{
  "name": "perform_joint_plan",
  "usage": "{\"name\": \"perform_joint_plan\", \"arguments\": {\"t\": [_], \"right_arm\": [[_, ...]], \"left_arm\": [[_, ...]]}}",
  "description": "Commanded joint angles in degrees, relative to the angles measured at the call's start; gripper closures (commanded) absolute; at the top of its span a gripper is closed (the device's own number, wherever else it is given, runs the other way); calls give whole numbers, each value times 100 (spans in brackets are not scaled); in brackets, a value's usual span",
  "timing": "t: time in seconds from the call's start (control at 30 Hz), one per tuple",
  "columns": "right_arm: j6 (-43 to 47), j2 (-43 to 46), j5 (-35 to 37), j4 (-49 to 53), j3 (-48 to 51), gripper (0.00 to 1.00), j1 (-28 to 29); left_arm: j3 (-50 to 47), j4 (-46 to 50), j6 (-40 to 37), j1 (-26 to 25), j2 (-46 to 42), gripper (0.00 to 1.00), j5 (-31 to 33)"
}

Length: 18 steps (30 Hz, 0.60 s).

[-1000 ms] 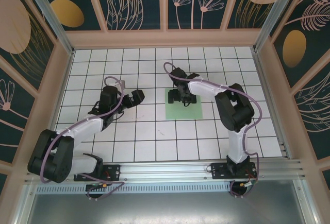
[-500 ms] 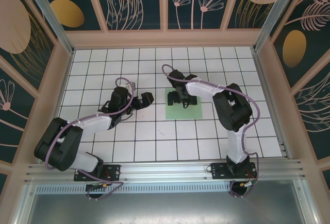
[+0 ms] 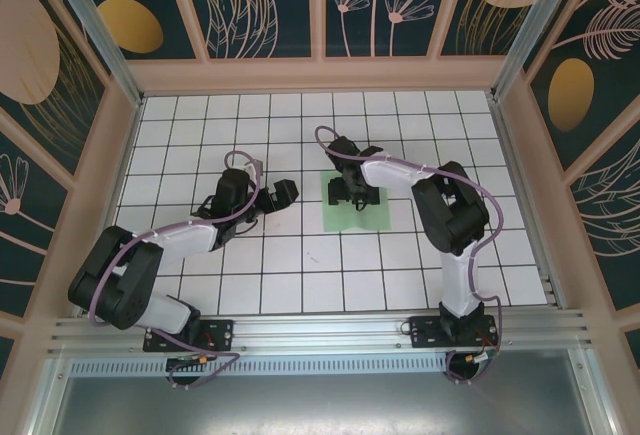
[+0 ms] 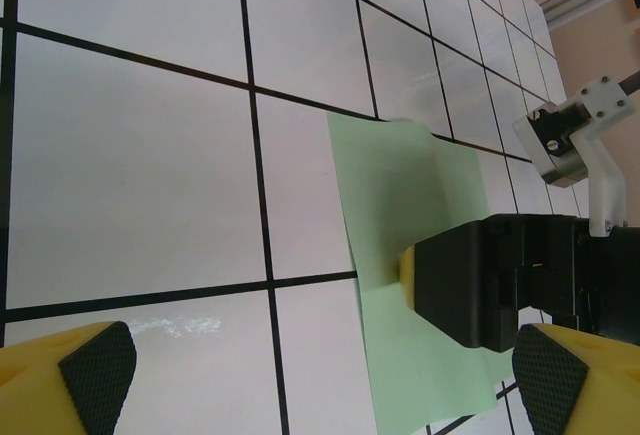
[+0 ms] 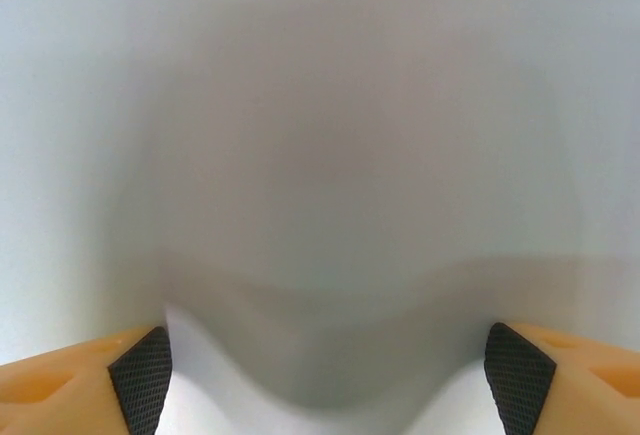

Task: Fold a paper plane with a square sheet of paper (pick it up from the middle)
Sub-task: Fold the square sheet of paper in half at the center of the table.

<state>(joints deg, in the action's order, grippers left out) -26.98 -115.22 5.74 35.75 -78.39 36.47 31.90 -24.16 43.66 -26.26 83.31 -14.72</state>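
Right of centre on the worktop (image 3: pixel 300 265), the sheet (image 3: pixel 365 213) is lying flat and unfolded. The right tool (image 3: pixel 347 191) is bearing down on its middle with jaws standing wide apart. I can make out nothing pinched, and in its own camera the surface between the pads is too blurred to read. The left tool (image 3: pixel 288 195) is hovering near the sheet's left edge, jaws fully spread, holding nothing. The paper is lifting slightly beside the right tool. Risk, in my judgement: pads closing on such thin paper may be crumpling it or skidding it aside, and a pinch away from the middle would be spoiling the first fold.
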Motion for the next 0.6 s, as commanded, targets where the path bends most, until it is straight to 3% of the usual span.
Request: {"name": "perform_joint_plan", "arguments": {"t": [0.0, 0.17, 0.27, 0.4, 0.47, 0.57], "right_arm": [[76, -151, -266, 38, 132, 18, -33], [99, 160, -442, -126, 122, 33, -84], [73, 288, -460, -163, 142, 35, -129], [101, 566, -1006, -367, 230, 39, -157], [65, 742, -1263, -529, 342, 47, -190], [-51, 958, -1611, -773, 509, 47, -255]], "left_arm": [[160, -81, 16, -2, 36, 2, -13], [167, -95, 37, -2, 63, 1, -4], [189, -106, 62, -3, 87, 1, -22], [186, -123, 86, -2, 54, 1, -21], [185, -139, 117, -3, 45, 2, 0], [170, -202, 177, -2, 29, 2, 1]]}}
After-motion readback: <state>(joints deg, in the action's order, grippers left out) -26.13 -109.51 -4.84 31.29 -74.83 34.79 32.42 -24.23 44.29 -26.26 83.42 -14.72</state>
